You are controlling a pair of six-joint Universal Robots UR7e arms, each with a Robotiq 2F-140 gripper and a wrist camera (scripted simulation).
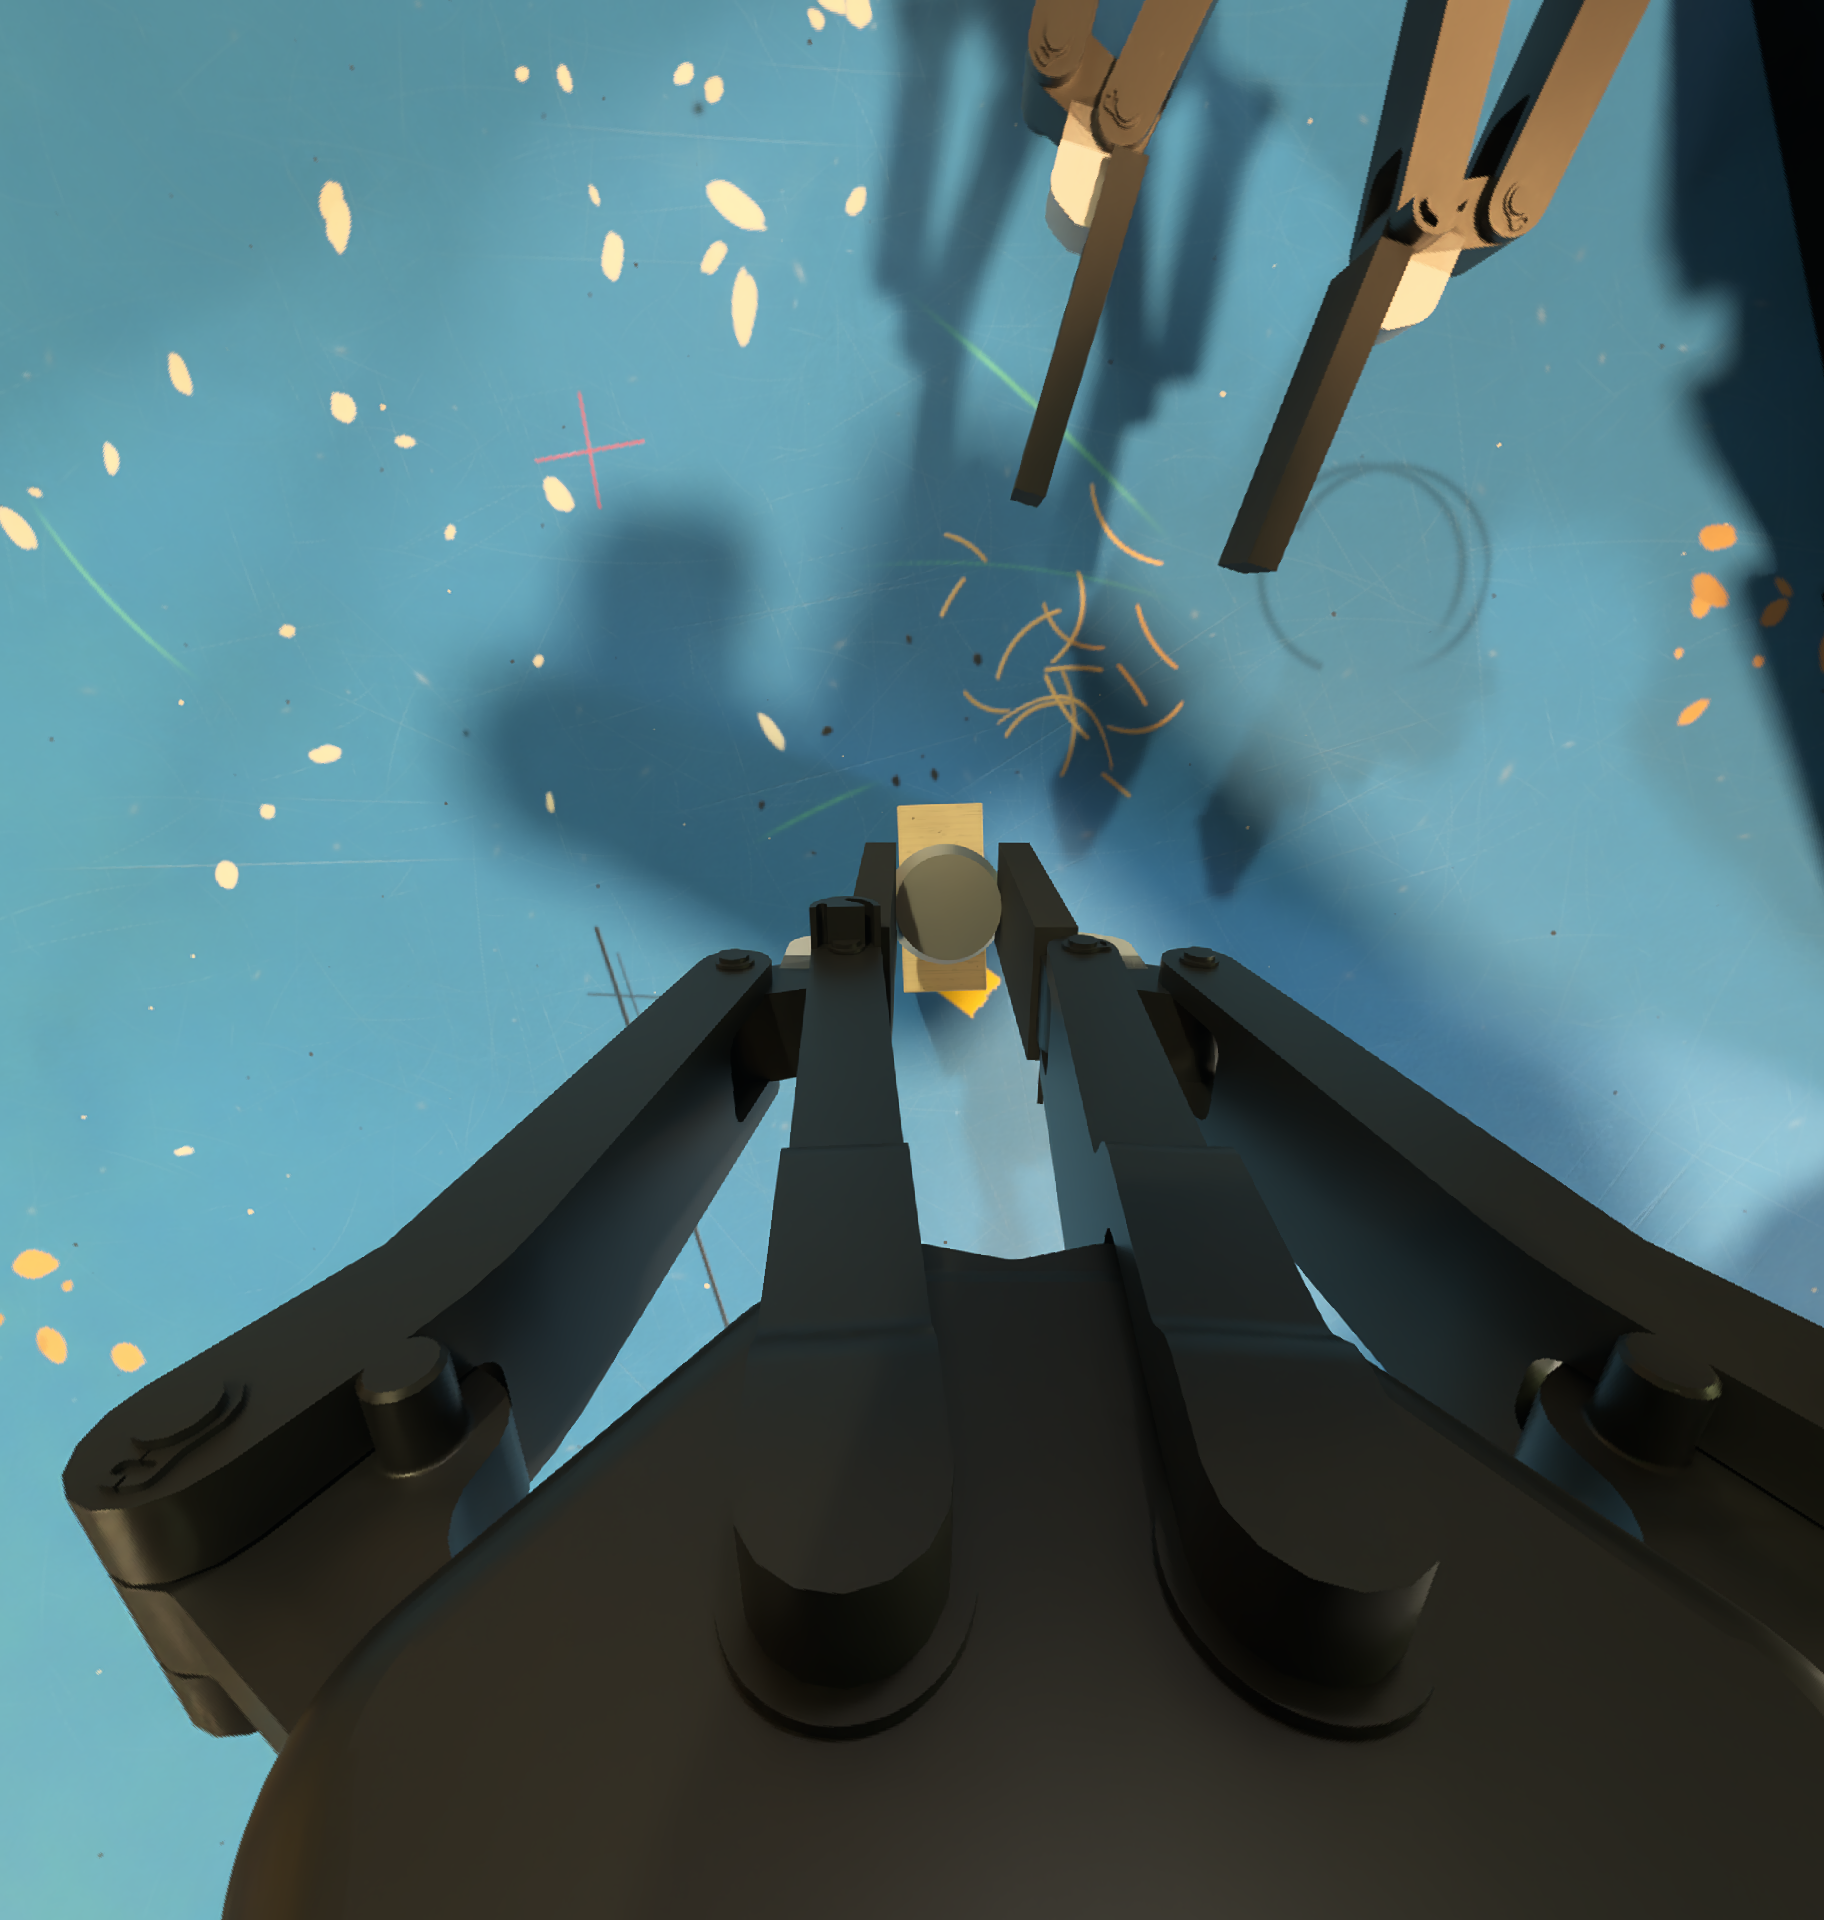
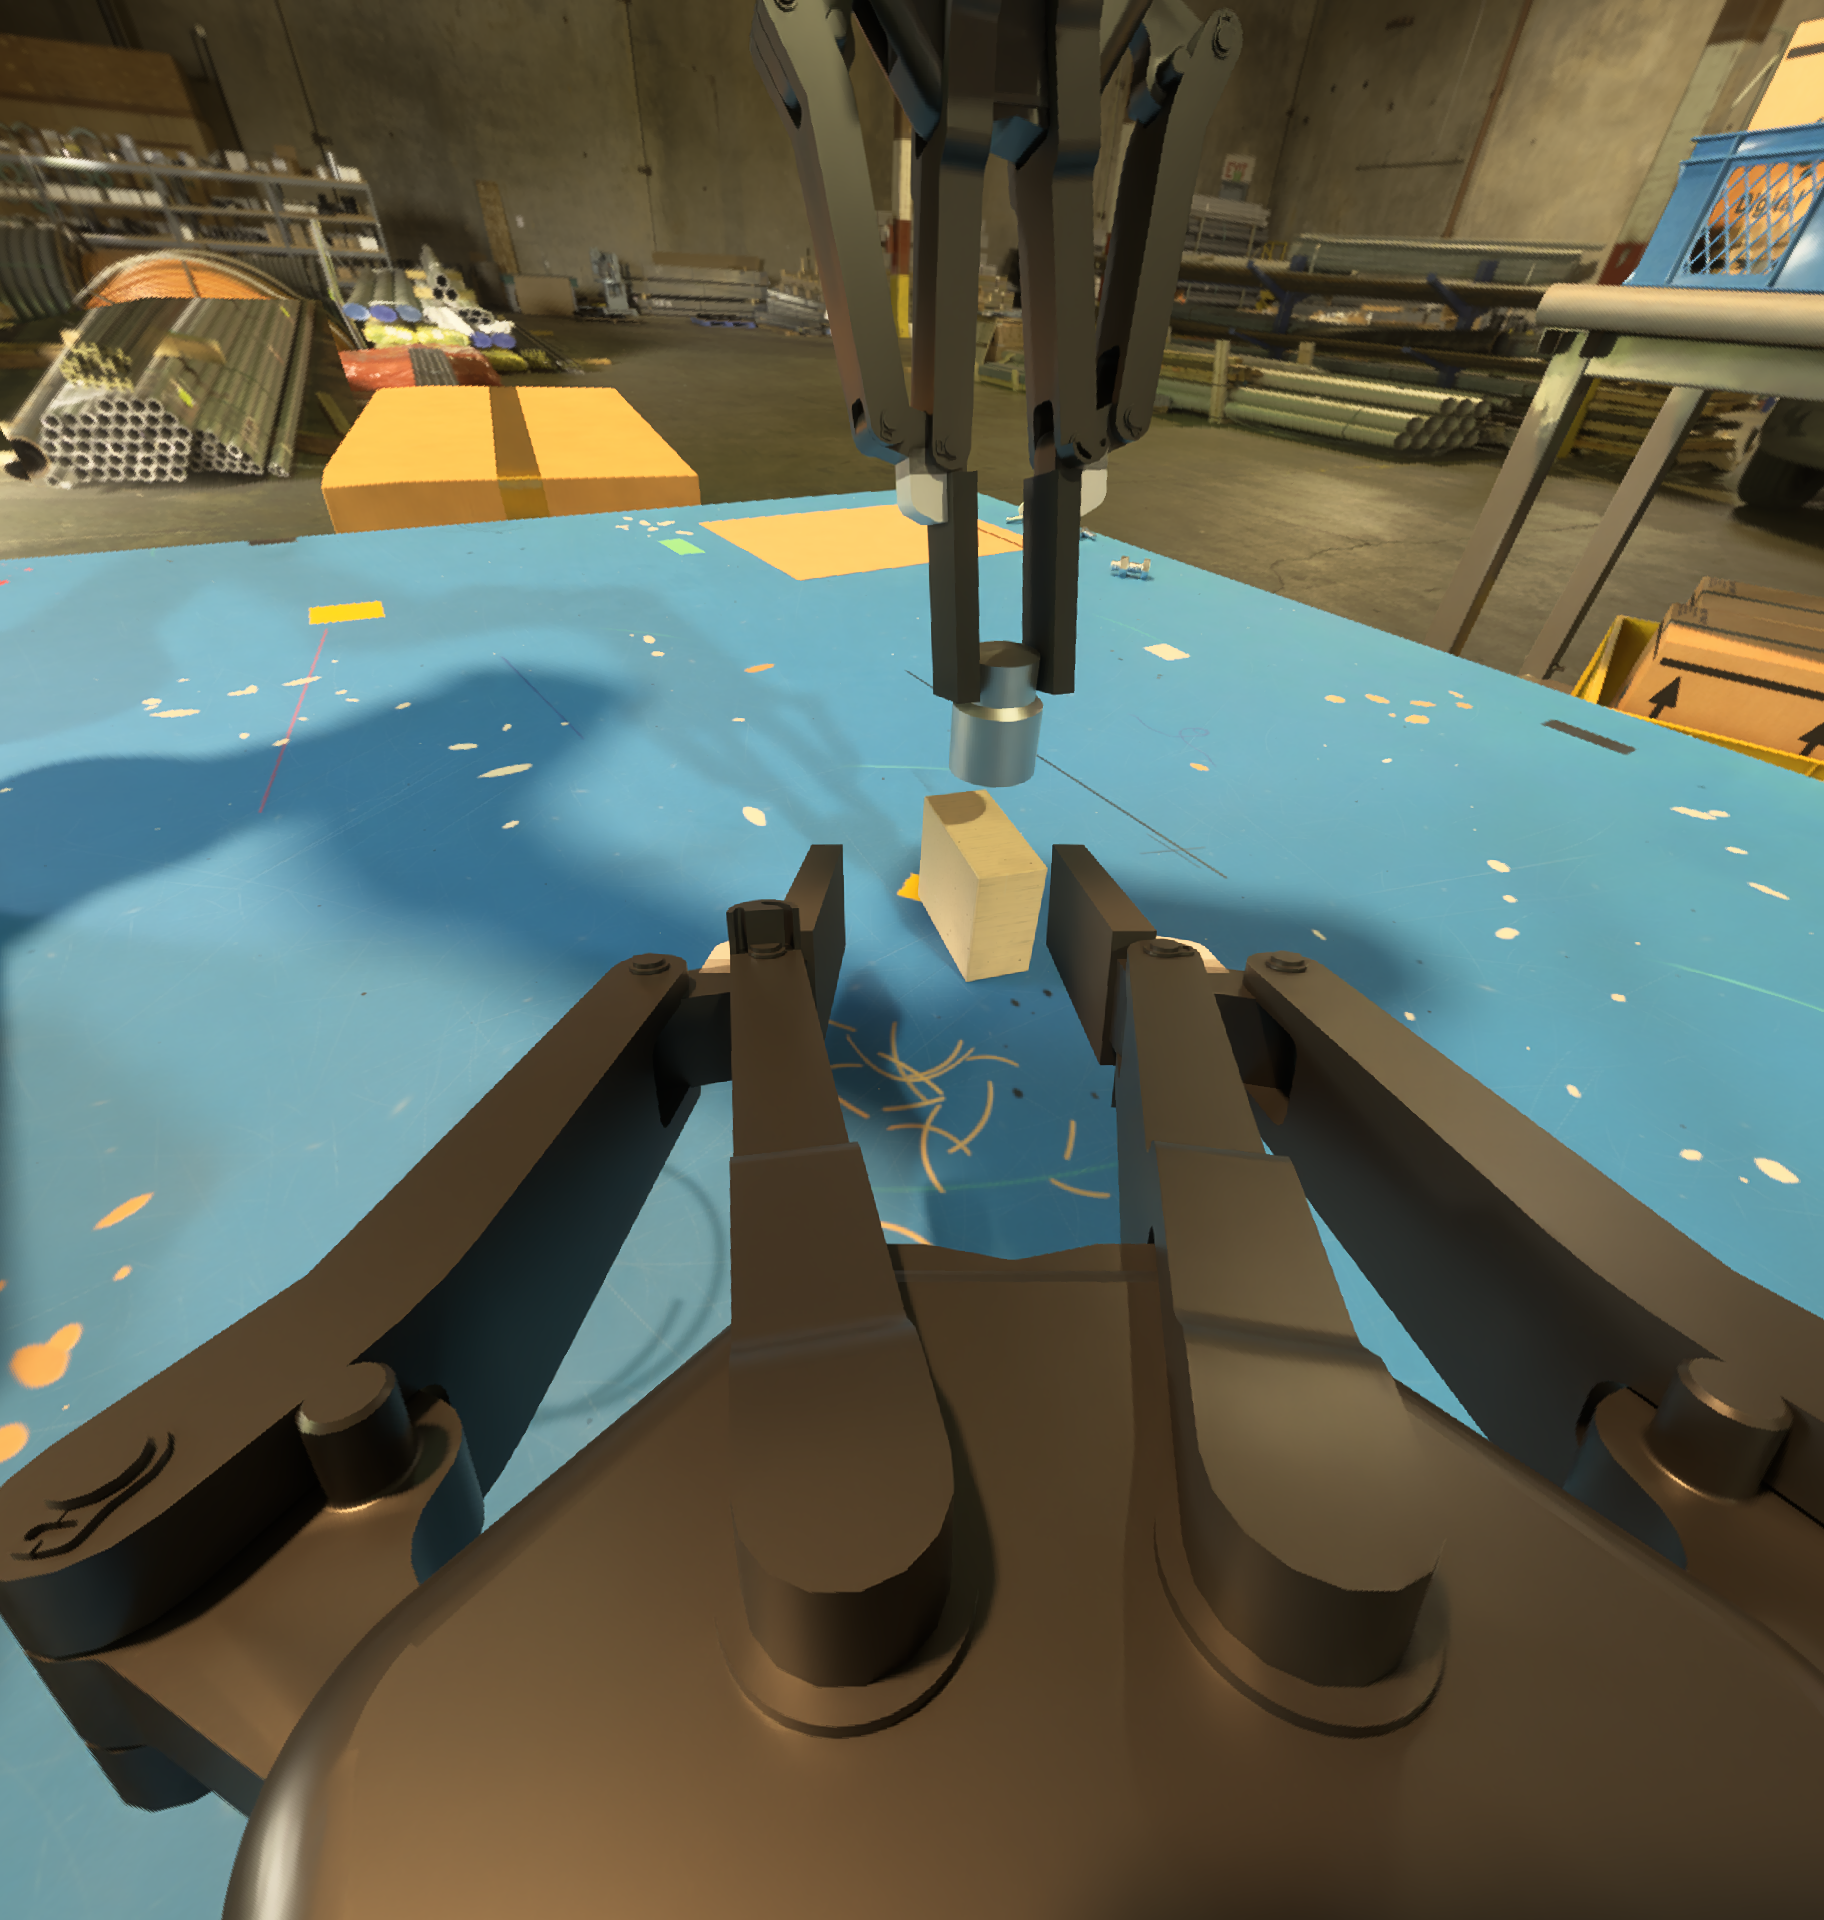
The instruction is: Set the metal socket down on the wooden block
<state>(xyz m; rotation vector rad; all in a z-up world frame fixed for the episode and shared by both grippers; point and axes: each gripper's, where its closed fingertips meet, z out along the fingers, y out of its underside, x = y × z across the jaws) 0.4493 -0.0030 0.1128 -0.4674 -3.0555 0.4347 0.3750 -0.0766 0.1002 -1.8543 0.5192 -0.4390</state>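
My left gripper (image 1: 946,896) is shut on the metal socket (image 1: 946,902), a stepped grey cylinder, and points straight down. In the right wrist view the same gripper (image 2: 1003,681) holds the socket (image 2: 994,740) a short way above the wooden block (image 2: 981,883), which stands on the blue table (image 2: 368,935). In the left wrist view the block (image 1: 939,826) shows just behind and under the socket. My right gripper (image 2: 946,904) is open and empty, low over the table, its fingers well short of the block. It also shows in the left wrist view (image 1: 1142,530).
Curled wood shavings (image 2: 934,1101) lie on the table just in front of the block. A small yellow patch (image 2: 908,886) sits beside the block. A cardboard box (image 2: 508,452) and a blue crate (image 2: 1765,203) on a metal stand are beyond the table's far edge.
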